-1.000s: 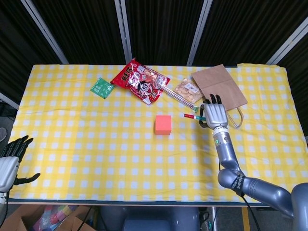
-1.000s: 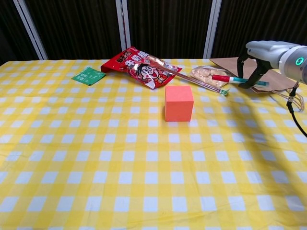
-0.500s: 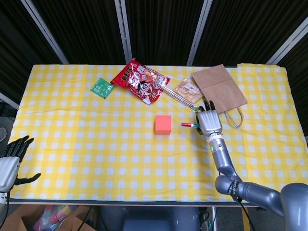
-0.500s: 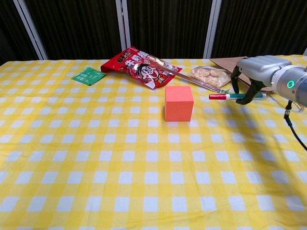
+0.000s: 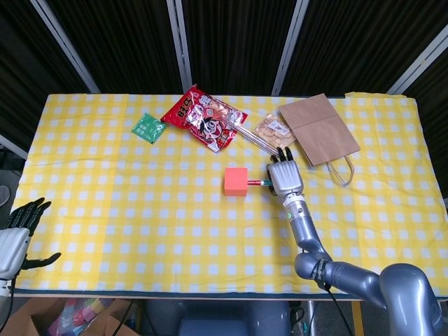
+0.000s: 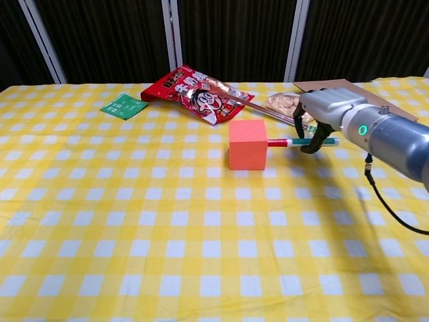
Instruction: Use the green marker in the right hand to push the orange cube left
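The orange cube [image 5: 236, 181] [image 6: 247, 144] stands near the middle of the yellow checked table. My right hand [image 5: 283, 178] [image 6: 320, 115] is just right of it and grips the green marker [image 6: 299, 141] [image 5: 259, 183], which lies level and points left. Its red-capped tip touches the cube's right face. My left hand [image 5: 15, 234] hangs off the table's front left corner with its fingers spread and nothing in them; the chest view does not show it.
Behind the cube lie a red snack bag [image 5: 204, 117] [image 6: 196, 92], a thin metal rod [image 6: 261, 109], a clear packet of snacks [image 5: 271, 131] and a brown paper bag [image 5: 320, 129]. A small green sachet [image 5: 148, 127] [image 6: 124, 106] lies far left.
My right hand has come down and moved left with the marker, from beside the paper bag to the cube. The marker tip now meets the cube, which has shifted slightly left.
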You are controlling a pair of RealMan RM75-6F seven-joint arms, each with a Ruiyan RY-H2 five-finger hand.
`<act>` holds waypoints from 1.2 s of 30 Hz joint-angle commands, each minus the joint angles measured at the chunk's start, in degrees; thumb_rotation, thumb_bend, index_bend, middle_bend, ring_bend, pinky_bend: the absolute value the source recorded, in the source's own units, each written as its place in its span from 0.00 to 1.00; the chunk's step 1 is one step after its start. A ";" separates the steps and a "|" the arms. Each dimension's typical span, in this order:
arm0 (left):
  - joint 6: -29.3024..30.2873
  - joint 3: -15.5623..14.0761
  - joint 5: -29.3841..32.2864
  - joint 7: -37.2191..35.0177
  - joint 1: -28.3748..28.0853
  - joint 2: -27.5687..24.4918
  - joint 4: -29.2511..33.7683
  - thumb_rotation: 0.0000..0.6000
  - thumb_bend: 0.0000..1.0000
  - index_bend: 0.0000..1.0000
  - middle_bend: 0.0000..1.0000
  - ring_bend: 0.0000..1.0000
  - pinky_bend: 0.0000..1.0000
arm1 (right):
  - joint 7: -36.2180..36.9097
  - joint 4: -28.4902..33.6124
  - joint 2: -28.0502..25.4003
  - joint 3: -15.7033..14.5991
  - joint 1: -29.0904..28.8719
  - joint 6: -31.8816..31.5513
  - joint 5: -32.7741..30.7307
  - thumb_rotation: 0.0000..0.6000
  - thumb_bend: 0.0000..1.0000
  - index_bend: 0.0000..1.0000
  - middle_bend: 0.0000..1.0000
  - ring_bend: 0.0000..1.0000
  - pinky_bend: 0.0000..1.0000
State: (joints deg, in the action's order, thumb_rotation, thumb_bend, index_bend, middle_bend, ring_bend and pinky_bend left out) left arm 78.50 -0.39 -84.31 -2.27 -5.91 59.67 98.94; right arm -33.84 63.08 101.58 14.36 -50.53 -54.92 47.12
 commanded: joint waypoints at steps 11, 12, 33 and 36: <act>0.21 -0.23 -0.45 -0.52 0.06 -0.32 0.29 1.00 0.00 0.00 0.00 0.00 0.00 | -1.80 1.83 2.49 2.05 -2.29 -0.68 0.38 1.00 0.47 0.65 0.26 0.02 0.00; 0.26 -0.23 -0.49 -0.59 0.09 -0.33 0.28 1.00 0.00 0.00 0.00 0.00 0.00 | -1.90 1.81 2.51 2.06 -2.25 -0.71 0.28 1.00 0.47 0.65 0.26 0.02 0.00; 0.66 -0.23 -0.61 -0.39 0.16 -0.29 0.46 1.00 0.00 0.00 0.00 0.00 0.00 | -7.17 -1.26 2.49 0.79 -1.50 -3.04 0.42 1.00 0.48 0.65 0.26 0.02 0.00; 0.56 -0.22 -0.54 -0.74 0.13 -0.38 0.44 1.00 0.00 0.00 0.00 0.00 0.00 | -7.66 -2.95 4.38 0.91 -2.07 -3.26 0.73 1.00 0.47 0.65 0.26 0.02 0.00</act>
State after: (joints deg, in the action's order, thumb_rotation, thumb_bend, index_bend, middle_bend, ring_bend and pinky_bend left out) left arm 79.09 -0.62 -84.86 -2.96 -5.78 59.31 99.37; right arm -41.02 60.98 105.07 15.31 -52.13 -58.03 47.48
